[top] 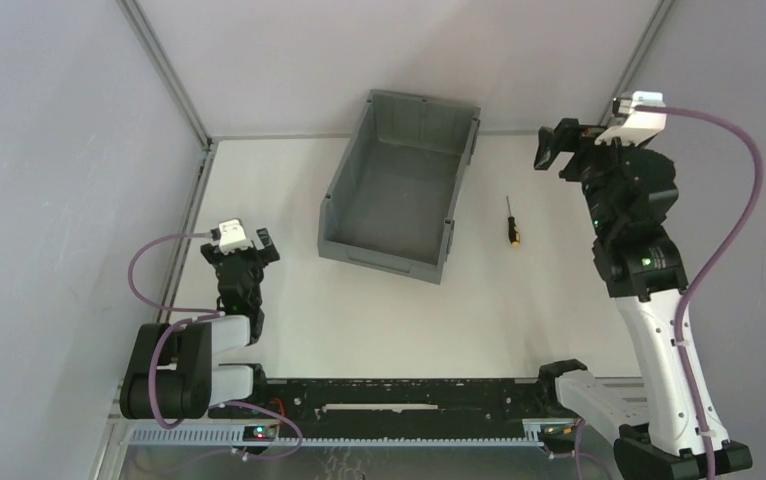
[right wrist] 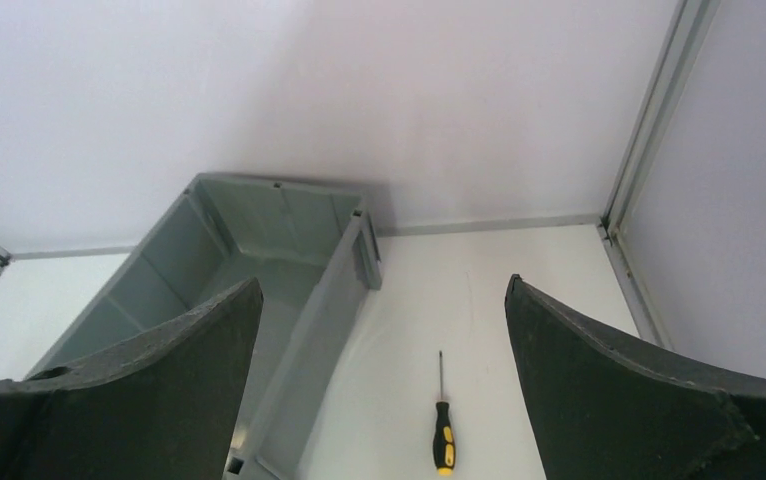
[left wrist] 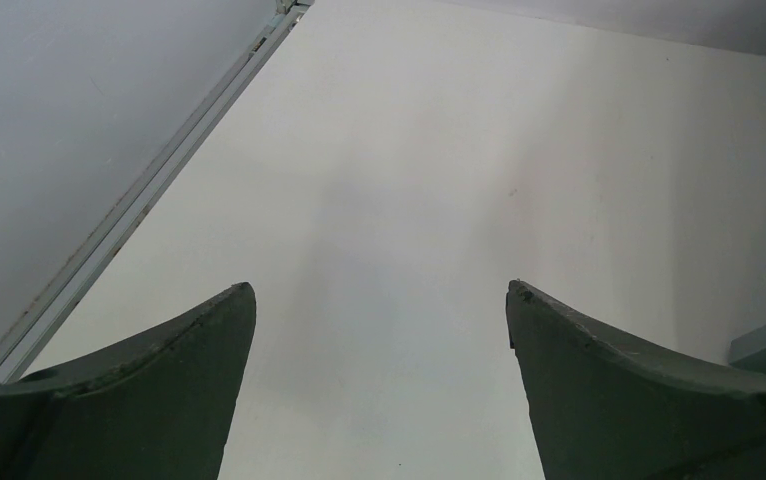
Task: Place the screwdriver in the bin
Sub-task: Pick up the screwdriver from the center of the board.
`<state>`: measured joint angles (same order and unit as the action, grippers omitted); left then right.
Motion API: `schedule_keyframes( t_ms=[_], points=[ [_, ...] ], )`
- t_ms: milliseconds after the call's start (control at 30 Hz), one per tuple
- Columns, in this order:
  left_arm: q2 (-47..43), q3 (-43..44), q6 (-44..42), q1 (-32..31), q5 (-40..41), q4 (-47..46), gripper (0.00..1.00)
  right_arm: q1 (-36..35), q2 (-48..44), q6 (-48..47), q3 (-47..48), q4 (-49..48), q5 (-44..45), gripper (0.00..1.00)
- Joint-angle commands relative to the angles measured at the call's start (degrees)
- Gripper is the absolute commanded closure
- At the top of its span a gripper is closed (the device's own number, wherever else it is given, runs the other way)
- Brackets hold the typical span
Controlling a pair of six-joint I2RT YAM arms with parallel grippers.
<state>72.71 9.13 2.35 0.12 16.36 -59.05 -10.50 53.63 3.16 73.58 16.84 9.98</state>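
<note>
item: small screwdriver (top: 510, 226) with a thin dark metal shaft and a black-and-yellow handle. location: flat on the white tabletop (top: 359, 320), just to the right of the bin and apart from its right wall. the shaft points toward the far wall and the handle toward the arms. in the right wrist view it (right wrist: 444, 425) lies low in the gap between the fingers, untouched.

item: large rectangular grey plastic storage bin (top: 389, 200) with ribbed walls. location: middle of the table toward the far edge, set at a slight angle. its interior is bare, with the lower lip on the near side. its right wall and far corner (right wrist: 289, 215) show in the right wrist view.

item: right gripper (top: 551, 150), black. location: raised over the far right of the table, beyond and right of the screwdriver. its fingers (right wrist: 599, 380) are spread wide, with nothing between them.

item: left gripper (top: 239, 255), black. location: low at the near left, well apart from both things. its fingers (left wrist: 159, 380) are spread wide over bare tabletop, holding nothing.
</note>
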Motion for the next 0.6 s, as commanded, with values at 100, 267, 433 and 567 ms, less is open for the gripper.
schedule_keyframes(
  t_ms=[100, 267, 433, 567],
  points=[
    [-0.5, 1.9, -1.4, -0.3, 0.7, -1.7, 0.00, 0.7, 5.1, 0.4, 12.4, 12.1, -3.4, 0.00],
    [-0.5, 1.9, -1.4, -0.3, 0.7, -1.8, 0.00, 1.0, 8.6, 0.4, 16.2, 15.7, -4.4, 0.00],
    [-0.5, 1.9, -1.4, -0.3, 0.7, -1.8, 0.00, 2.0, 15.1, 0.7, 19.7, 20.4, -6.3, 0.00],
    [-0.5, 1.9, -1.4, -0.3, 0.7, -1.8, 0.00, 2.9, 20.6, 0.7, 20.1, 21.3, -6.3, 0.00]
  ],
)
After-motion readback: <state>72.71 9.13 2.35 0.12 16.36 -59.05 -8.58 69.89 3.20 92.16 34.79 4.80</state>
